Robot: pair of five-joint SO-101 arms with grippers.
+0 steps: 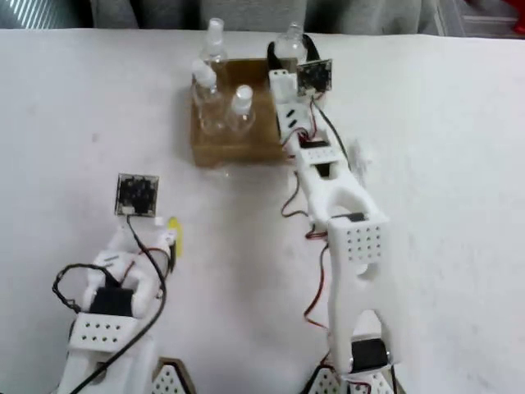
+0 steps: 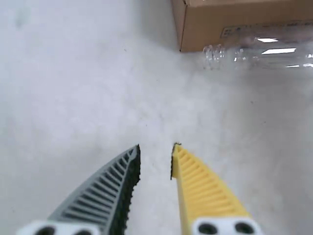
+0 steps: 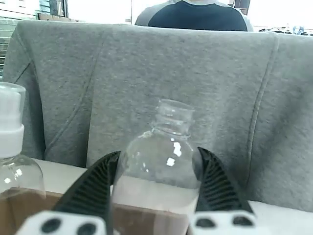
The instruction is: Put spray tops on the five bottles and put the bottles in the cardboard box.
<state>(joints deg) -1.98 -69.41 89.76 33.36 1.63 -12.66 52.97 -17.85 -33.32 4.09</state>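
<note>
1. Clear bottle (image 3: pixel 166 166), its neck bare of any top, stands upright between the jaws of the right gripper (image 3: pixel 159 152), which clasps its body below the shoulder. From above it sits at the far right corner of the box (image 1: pixel 238 149). Whether it is inside the rim or just outside cannot be told.
2. Low over the surface, the left gripper (image 2: pixel 155 147) has its fingers slightly parted and grasps nothing.
3. Judgement: the step in hand is topping this bottle, not boxing it. The grip should be firm without crushing the thin wall. The neck should be vertical and clear of the box rim so that a top seats square on the thread.
4. Two topped bottles (image 1: pixel 205 82) stand in the box, a third just behind its back edge. A bare bottle (image 2: pixel 259 51) lies on its side just beside the box wall and may roll if nudged.
5. White, matt-looking table (image 1: pixel 98 107); a grey cloth (image 3: pixel 220 88) hangs behind its far edge.
</note>
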